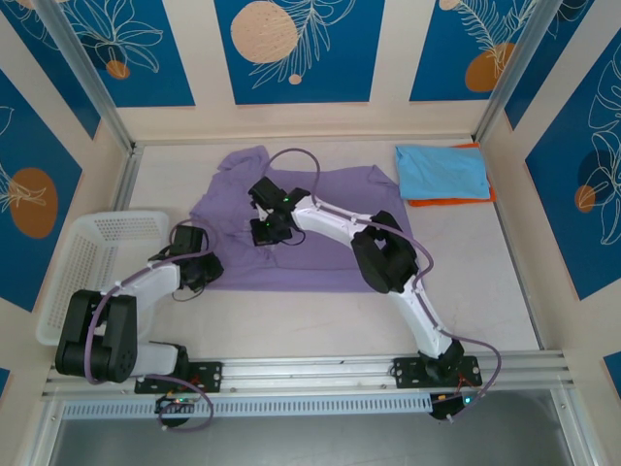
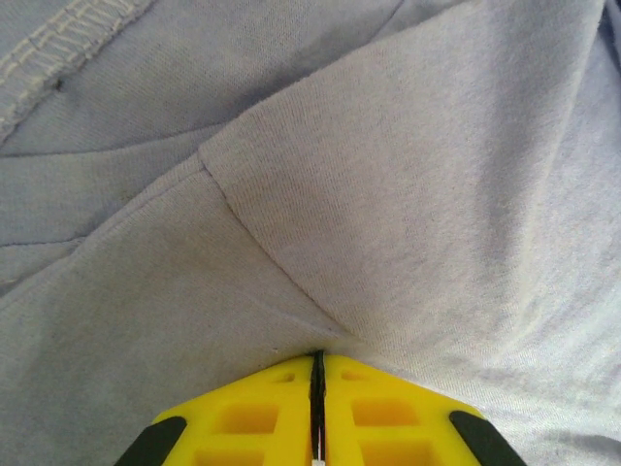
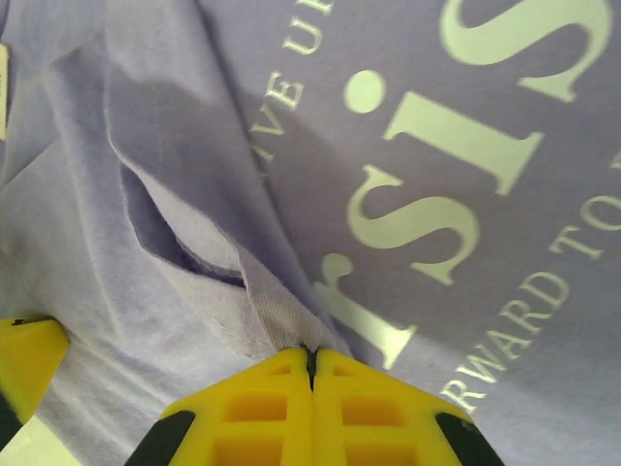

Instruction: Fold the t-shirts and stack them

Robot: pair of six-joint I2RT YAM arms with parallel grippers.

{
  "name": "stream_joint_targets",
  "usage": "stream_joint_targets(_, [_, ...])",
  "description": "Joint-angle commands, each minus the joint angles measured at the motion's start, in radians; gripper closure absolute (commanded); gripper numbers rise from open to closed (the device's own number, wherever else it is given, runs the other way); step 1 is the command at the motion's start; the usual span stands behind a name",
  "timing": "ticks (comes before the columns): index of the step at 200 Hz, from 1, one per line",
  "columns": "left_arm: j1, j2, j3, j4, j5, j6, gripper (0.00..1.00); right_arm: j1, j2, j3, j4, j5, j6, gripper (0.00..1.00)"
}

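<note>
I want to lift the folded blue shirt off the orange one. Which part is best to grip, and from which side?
Probably the near edge of the blue shirt, coming from above on the near side. It lies flat and folded on the orange shirt in the far right corner, so walls crowd its far and right sides, while the near edge is open.

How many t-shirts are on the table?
3: the purple t-shirt spread centrally, the light blue t-shirt folded far right, the orange t-shirt under it. Others may hide beneath.
</note>
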Motion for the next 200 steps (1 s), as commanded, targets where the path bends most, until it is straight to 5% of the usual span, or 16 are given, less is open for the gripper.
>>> stream_joint_targets(1, [0.023,-0.015,-0.022,-0.057,-0.056,-0.004,0.9,-0.024,-0.056,-0.027,0.011,-0.072,0.002,0.99])
stream_joint_targets(84, [0.025,-0.019,-0.024,-0.064,-0.074,-0.004,0.9,-0.129,-0.043,-0.027,-0.007,-0.089,0.022,0.9])
stream_joint_targets(129, [0.024,-0.037,-0.024,-0.065,-0.077,0.006,0.87,-0.215,-0.084,-0.038,-0.068,-0.039,0.095,0.55])
stream_joint_targets(200, [0.017,-0.245,-0.047,-0.045,-0.053,0.064,0.69,-0.194,-0.59,-0.551,0.146,0.04,0.116,0.53])
